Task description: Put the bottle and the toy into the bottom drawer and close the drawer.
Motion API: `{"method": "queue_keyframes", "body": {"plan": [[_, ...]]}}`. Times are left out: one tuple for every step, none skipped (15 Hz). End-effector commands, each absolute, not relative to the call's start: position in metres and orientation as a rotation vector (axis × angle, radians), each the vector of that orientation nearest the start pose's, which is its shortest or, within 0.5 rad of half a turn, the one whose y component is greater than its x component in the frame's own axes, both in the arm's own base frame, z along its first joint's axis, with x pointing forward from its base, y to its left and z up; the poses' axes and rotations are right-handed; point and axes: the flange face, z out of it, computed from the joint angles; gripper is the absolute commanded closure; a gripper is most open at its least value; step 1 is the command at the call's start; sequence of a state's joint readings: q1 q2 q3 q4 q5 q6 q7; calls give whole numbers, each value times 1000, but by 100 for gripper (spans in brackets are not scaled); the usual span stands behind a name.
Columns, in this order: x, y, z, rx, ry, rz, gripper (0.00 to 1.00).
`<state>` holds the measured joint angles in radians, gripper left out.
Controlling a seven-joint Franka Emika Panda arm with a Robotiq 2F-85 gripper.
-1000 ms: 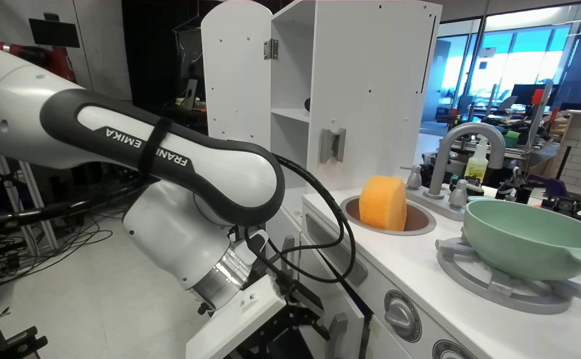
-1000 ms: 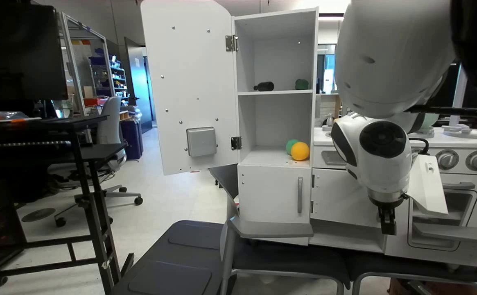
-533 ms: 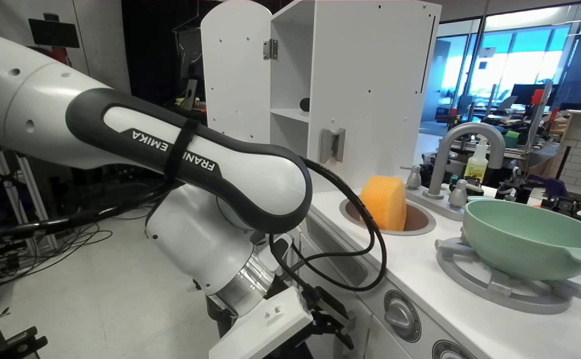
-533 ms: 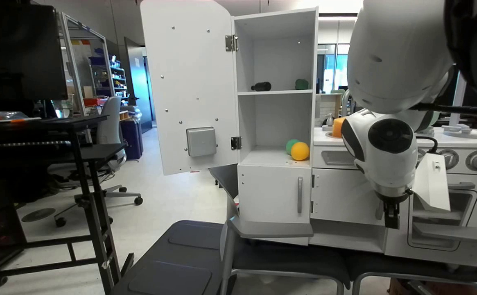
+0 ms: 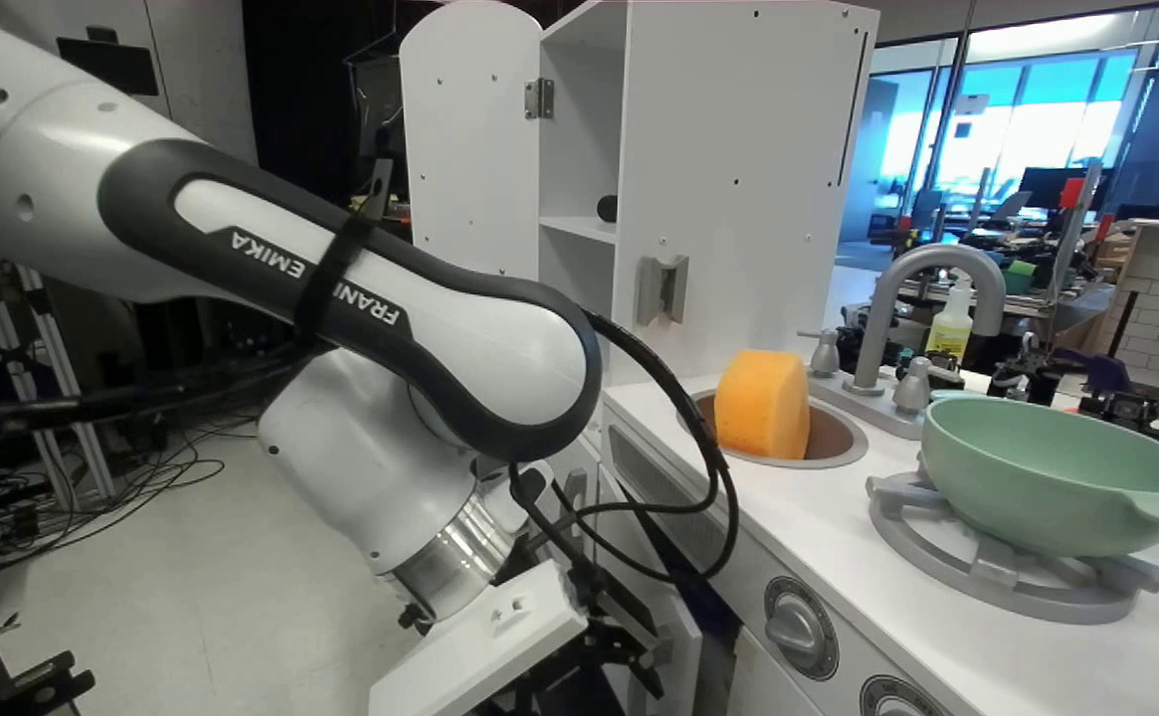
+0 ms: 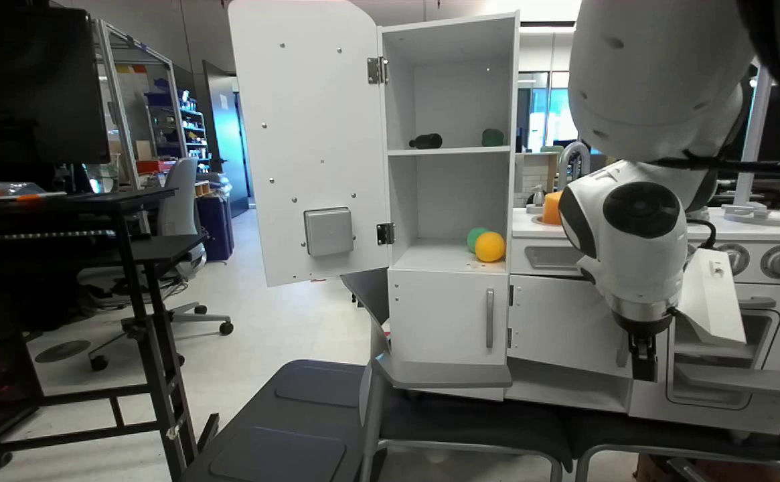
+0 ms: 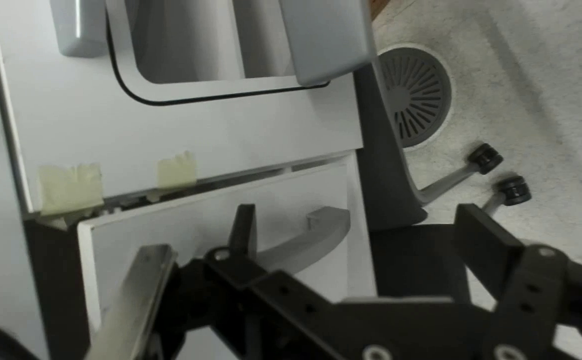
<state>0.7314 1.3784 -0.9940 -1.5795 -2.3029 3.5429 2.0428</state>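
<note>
My gripper [image 7: 355, 212] is open and empty in the wrist view. One finger overlaps the curved grey handle [image 7: 318, 240] of a white lower door [image 7: 271, 195]; contact is unclear. The other finger is past the door's edge. In an exterior view the gripper [image 6: 644, 365] hangs beside this door [image 6: 557, 321], which stands ajar above a white cabinet floor [image 6: 557, 389]. No blue bottle with a white cap and no plain-fronted bottom drawer shows clearly. A dark narrow-necked object [image 6: 426, 141] lies on the upper shelf. An orange ball [image 6: 490, 247] and a green ball [image 6: 475, 235] sit lower; which is the toy is unclear.
A tall cupboard door [image 6: 316, 161] stands wide open. Grey chair arms [image 6: 443, 375] stand before the kitchen. The counter holds a green bowl [image 5: 1047, 477] on a grey burner. An orange block [image 5: 763, 406] is in the sink. An oven handle [image 7: 333, 40] shows beside the door.
The arm moved toward the kitchen, then back out. The lower door swung nearly shut half a second ago and now stands farther open, with a wider dark gap. The gripper shifted slightly right in an exterior view.
</note>
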Motion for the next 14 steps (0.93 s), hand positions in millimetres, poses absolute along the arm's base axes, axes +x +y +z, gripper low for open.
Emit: {"method": "queue_keyframes", "body": {"plan": [[516, 2, 88, 2411, 1079, 85, 0], [512, 4, 100, 2439, 1072, 104, 0], [507, 6, 111, 2469, 1062, 124, 0], [504, 8, 124, 2498, 1037, 153, 0], [501, 6, 139, 2530, 1008, 184, 0], [500, 3, 153, 2550, 986, 224, 0], [497, 2, 170, 2574, 969, 256, 0], [493, -1, 188, 2597, 950, 286, 0], [488, -7, 205, 2618, 939, 314, 0], [481, -12, 222, 2637, 933, 338, 0], [472, -15, 236, 2653, 929, 354, 0], [464, -16, 248, 2668, 930, 363, 0], [458, -17, 256, 2681, 932, 376, 0], [449, -16, 261, 2699, 942, 384, 0]]}}
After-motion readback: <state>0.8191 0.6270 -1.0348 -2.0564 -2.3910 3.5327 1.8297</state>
